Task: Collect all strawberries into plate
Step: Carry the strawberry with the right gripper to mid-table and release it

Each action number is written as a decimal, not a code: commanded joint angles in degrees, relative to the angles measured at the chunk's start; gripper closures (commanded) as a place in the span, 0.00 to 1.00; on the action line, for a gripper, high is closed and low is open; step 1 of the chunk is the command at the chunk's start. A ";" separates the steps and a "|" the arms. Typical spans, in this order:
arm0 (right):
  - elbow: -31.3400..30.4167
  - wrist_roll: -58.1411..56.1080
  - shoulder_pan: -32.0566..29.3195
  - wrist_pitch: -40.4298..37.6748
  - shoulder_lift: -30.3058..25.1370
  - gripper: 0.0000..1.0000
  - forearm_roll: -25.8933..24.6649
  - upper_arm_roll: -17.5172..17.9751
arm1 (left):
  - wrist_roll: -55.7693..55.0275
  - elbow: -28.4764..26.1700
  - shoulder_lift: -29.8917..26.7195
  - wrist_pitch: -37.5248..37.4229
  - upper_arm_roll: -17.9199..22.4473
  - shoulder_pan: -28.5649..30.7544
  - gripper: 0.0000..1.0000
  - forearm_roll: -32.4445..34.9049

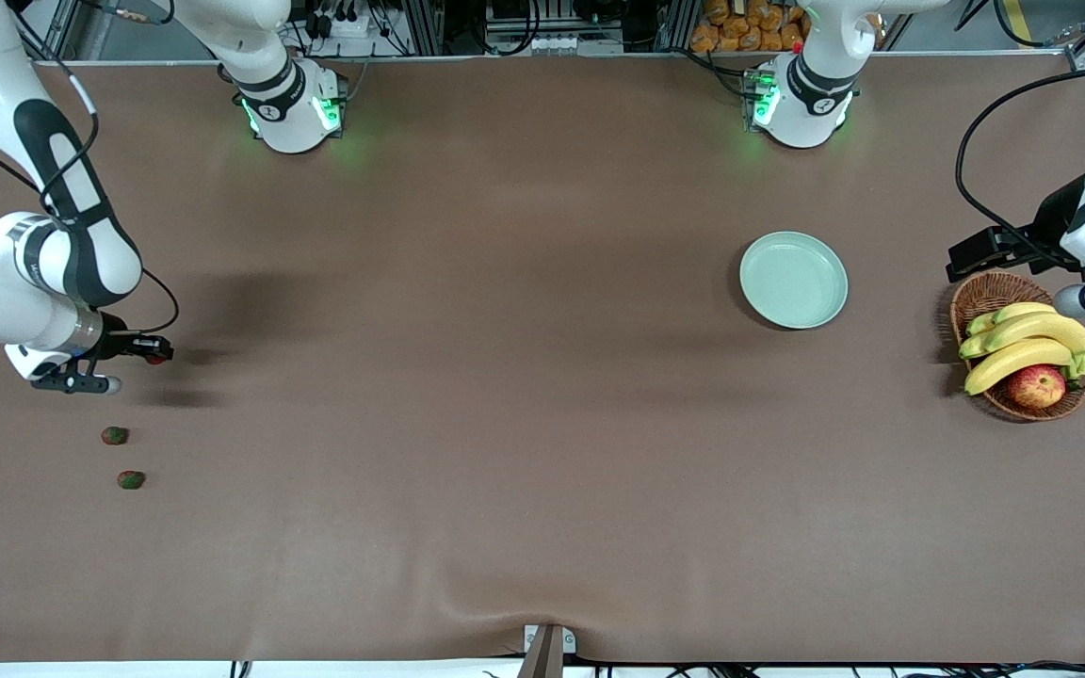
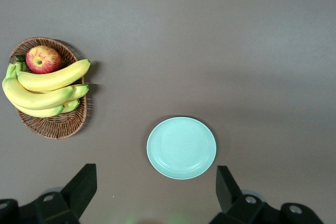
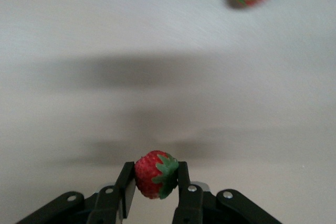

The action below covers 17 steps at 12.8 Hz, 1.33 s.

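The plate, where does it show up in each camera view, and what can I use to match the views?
Front view: the plate lies toward the left arm's end of the table, beside the wicker basket.
Left wrist view: the plate shows between the open left gripper fingers, with the basket off to one side.
Right wrist view: not in it.
Shared landmark: the basket.

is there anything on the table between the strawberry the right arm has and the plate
Nothing visible. The right end effector is shut on a strawberry at its end of the table; only bare tabletop lies between it and the plate.
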 commanded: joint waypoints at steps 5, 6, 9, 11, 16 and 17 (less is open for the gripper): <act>7.26 2.09 16.38 -5.88 -3.15 1.00 2.30 -0.08 | 1.01 0.51 0.07 -0.40 -0.16 0.16 0.00 0.24; 7.62 3.49 18.85 -5.53 -2.88 1.00 3.27 -0.08 | 1.01 0.51 0.07 -0.40 -0.16 0.25 0.00 0.24; 9.72 5.70 26.05 -5.35 -2.01 1.00 9.85 -0.17 | 1.01 0.51 0.07 -0.40 -0.16 0.16 0.00 0.24; 13.32 11.48 30.54 -5.44 0.62 1.00 10.40 -0.17 | 1.01 0.51 0.07 -0.40 -0.16 0.25 0.00 0.24; 23.77 30.19 41.97 -5.35 8.70 1.00 10.31 -0.17 | 1.01 0.51 0.07 -0.40 -0.16 0.34 0.00 0.24; 25.45 33.79 43.90 -5.26 10.29 1.00 10.40 -0.17 | 1.01 0.51 0.07 -0.40 -0.16 0.34 0.00 0.15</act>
